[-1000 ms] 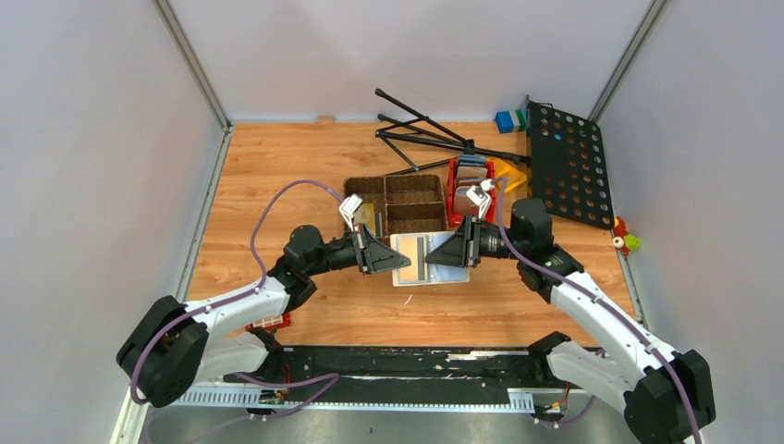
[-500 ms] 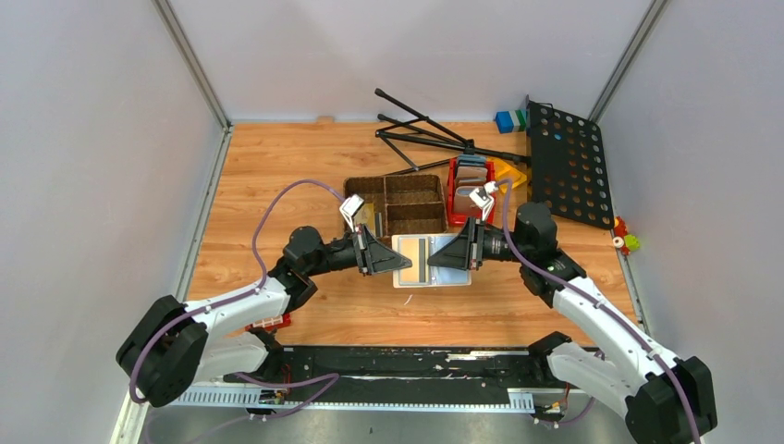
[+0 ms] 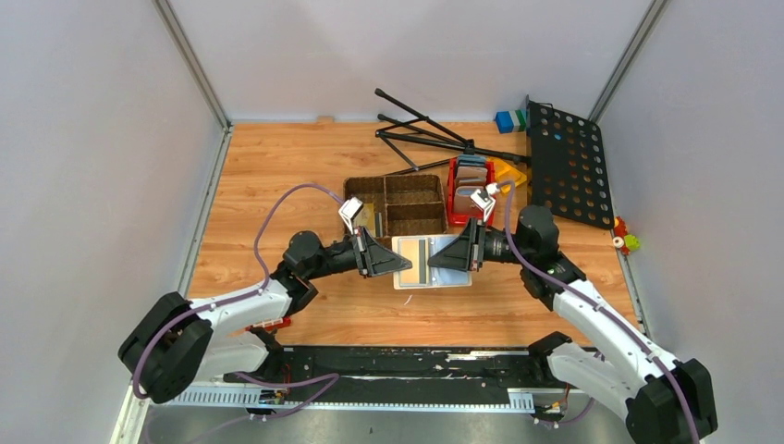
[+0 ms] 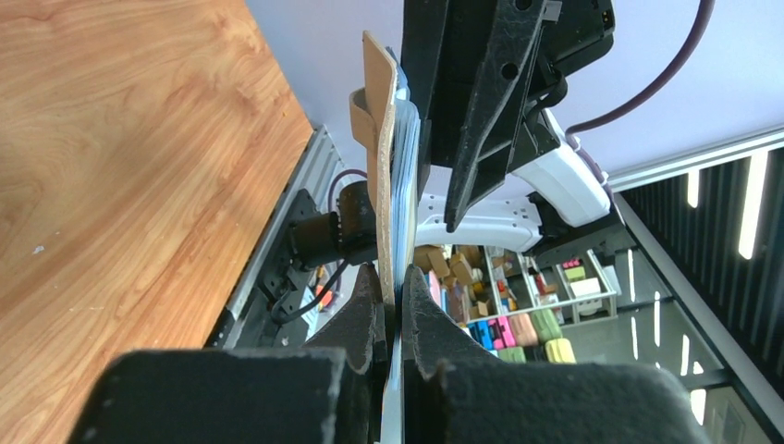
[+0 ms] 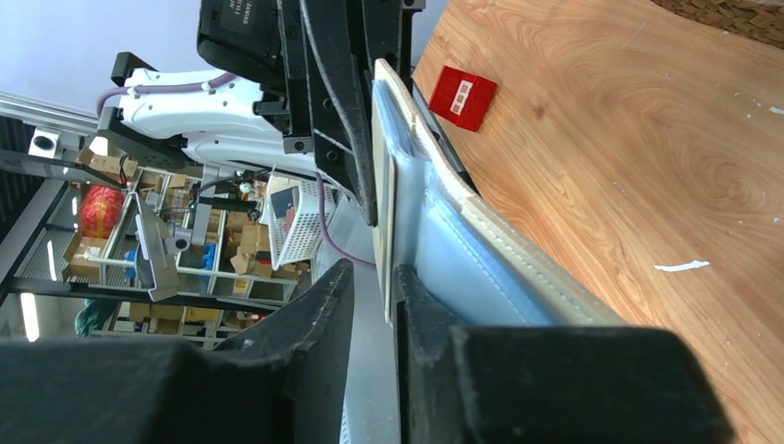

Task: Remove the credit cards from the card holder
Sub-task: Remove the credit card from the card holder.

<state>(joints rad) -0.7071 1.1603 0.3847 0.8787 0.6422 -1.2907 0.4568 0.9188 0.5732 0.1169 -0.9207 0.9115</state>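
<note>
From above, the card holder [image 3: 421, 260] hangs spread open over the desk [image 3: 277, 176] between the left gripper [image 3: 399, 264] and the right gripper [image 3: 446, 261]. Its inside is pale blue-grey with a dark centre band.

The left wrist view shows the left gripper [image 4: 390, 289] clamped shut on the holder's tan-backed edge.

In the right wrist view, the right gripper [image 5: 370, 282] has its jaws slightly apart. A whitish card [image 5: 381, 166] juts from a blue pocket into that gap.

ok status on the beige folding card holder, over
Left gripper shut on edge of beige folding card holder, held above wooden table. Right gripper narrowly open astride a whitish card. Cards not out yet. No obstruction seen.
</note>
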